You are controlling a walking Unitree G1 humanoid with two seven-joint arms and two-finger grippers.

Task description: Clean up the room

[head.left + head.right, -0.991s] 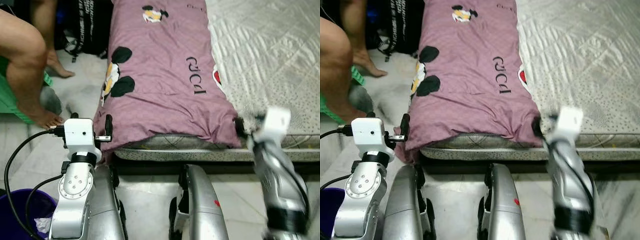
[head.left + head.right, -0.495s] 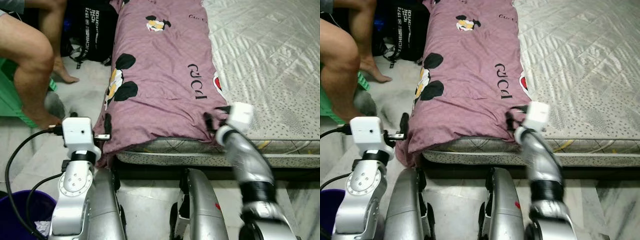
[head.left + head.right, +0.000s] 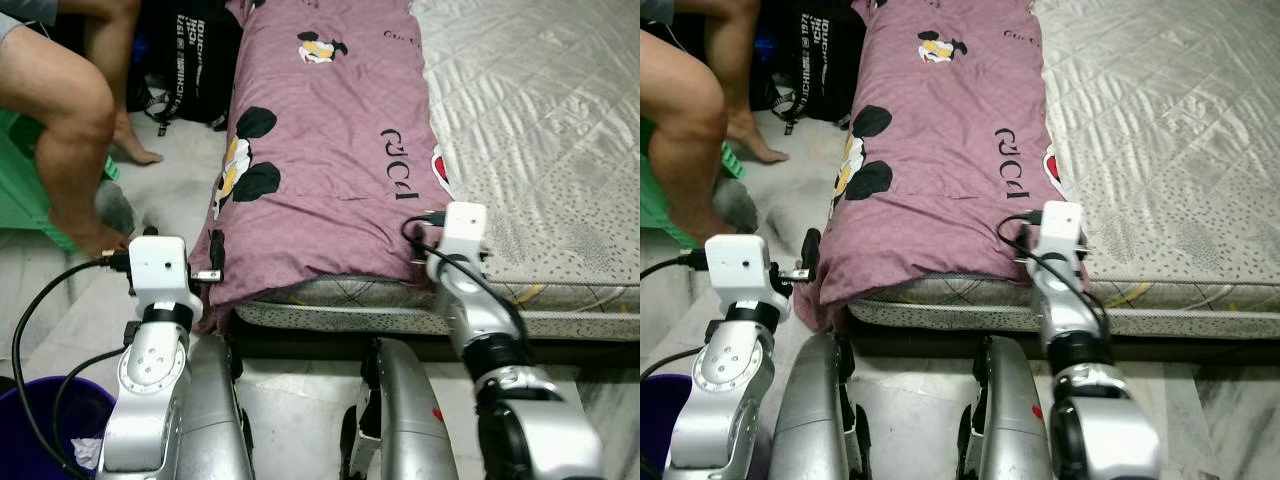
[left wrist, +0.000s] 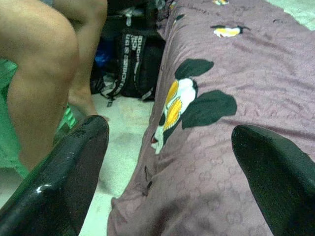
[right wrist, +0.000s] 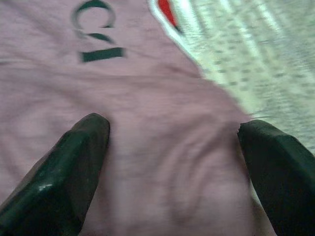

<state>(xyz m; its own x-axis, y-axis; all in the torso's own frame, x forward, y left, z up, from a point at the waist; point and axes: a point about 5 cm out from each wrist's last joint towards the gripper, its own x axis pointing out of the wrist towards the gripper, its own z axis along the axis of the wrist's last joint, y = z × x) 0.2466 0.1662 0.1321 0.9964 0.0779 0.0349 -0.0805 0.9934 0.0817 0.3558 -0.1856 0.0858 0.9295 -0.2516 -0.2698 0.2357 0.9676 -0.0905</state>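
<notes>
Two grippers flank the quilt's near end: the quilt [image 3: 330, 170], mauve, soft and bulky, lies along the mattress [image 3: 540, 130] edge, its corner drooping floorward. I judge it limp and light; best bunched at the corners. Left gripper [image 4: 172, 162] and right gripper [image 5: 172, 162] both gape wide, holding nothing.

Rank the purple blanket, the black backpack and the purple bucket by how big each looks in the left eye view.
1. purple blanket, by far the largest.
2. black backpack and purple bucket look alike; both are cut off by the frame, so no ranking between them.
</notes>
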